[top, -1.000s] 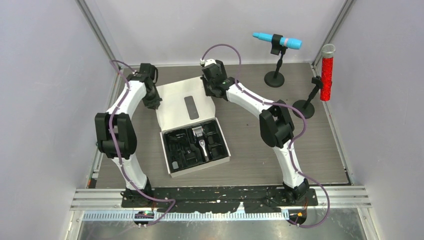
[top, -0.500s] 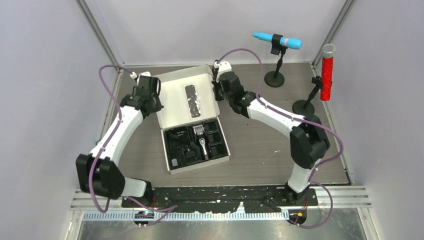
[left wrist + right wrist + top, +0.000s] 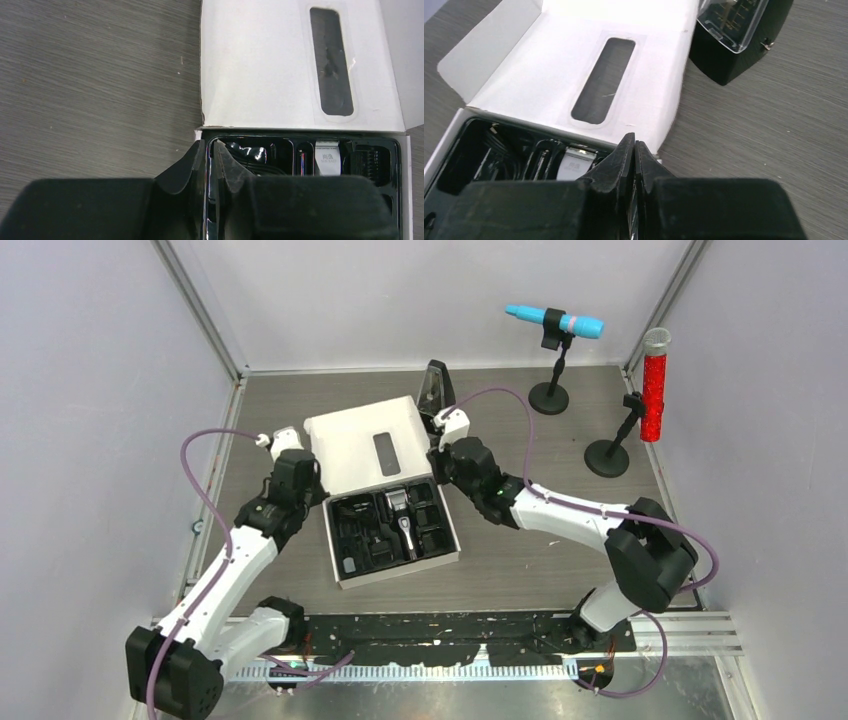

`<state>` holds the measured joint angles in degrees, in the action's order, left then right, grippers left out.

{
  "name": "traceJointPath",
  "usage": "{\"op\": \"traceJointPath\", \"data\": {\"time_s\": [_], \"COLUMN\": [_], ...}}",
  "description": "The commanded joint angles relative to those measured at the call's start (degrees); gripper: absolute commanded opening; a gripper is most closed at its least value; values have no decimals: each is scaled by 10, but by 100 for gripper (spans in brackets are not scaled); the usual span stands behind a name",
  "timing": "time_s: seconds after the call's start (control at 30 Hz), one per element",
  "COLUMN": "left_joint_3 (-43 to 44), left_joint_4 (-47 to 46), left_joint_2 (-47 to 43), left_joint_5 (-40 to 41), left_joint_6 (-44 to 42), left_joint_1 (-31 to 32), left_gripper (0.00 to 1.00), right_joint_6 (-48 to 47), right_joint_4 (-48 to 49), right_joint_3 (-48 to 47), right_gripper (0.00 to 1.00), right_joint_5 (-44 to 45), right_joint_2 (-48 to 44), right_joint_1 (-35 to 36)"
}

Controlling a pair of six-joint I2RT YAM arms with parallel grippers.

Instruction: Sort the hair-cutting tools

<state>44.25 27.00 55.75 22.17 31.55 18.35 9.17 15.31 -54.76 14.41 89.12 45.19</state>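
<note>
An open white box point(image 3: 400, 578) holds a black moulded tray point(image 3: 345, 540). The black-and-silver clipper point(image 3: 400, 515) lies in the tray's middle slot; its silver head shows in the left wrist view point(image 3: 327, 157) and the right wrist view point(image 3: 574, 167). A coiled black cable point(image 3: 250, 152) sits in the tray's back left pocket. My left gripper point(image 3: 312, 502) point(image 3: 210, 145) is shut above the tray's left rim. My right gripper point(image 3: 440, 480) point(image 3: 634, 140) is shut above the tray's back right corner, with nothing between its fingers. The other small parts are too dark to tell apart.
The box lid point(image 3: 365, 440) lies open behind the tray, with a dark slot window point(image 3: 601, 80). A black metronome point(image 3: 433, 385) point(image 3: 734, 40) stands just behind the lid's right corner. A blue microphone point(image 3: 553, 320) and a red microphone point(image 3: 654, 380) stand at the back right.
Both arms have come forward from beside the lid to the tray's two sides and are shut above its rim. The metronome behind the lid now shows.
</note>
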Motion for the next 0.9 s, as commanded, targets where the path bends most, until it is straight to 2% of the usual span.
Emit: {"op": "traceJointPath", "data": {"time_s": [0.0,0.07,0.13,0.27,0.3,0.4,0.47,0.6,0.73,0.87], "left_joint_3": [-22,-16,10,108,133,211,256,329,351,326], "left_joint_4": [-44,-35,-9,56,66,96,115,147,124,60], "left_joint_2": [-24,-27,-20,41,62,139,187,279,336,356], "left_joint_5": [9,12,22,1,-16,-46,-75,-162,-292,-388], "left_joint_6": [24,27,24,6,-2,-16,-19,-14,-18,6], "left_joint_1": [9,9,8,-15,-26,-56,-82,-136,-180,-247], "left_gripper": [16,24,43,62,65,69,72,77,81,86], "right_joint_6": [12,23,24,18,19,18,19,37,46,61], "right_joint_4": [54,44,24,-45,-57,-95,-113,-155,-218,-244], "right_joint_3": [20,27,21,-17,-25,-57,-78,-138,-237,-314], "right_gripper": [11,13,17,30,36,45,56,68,75,84], "right_joint_5": [25,30,37,23,18,-13,-39,-120,-198,-251], "right_joint_2": [-37,-43,-52,-50,-49,-40,-30,15,95,169], "right_joint_1": [24,26,25,10,3,-12,-27,-76,-119,-144]}}
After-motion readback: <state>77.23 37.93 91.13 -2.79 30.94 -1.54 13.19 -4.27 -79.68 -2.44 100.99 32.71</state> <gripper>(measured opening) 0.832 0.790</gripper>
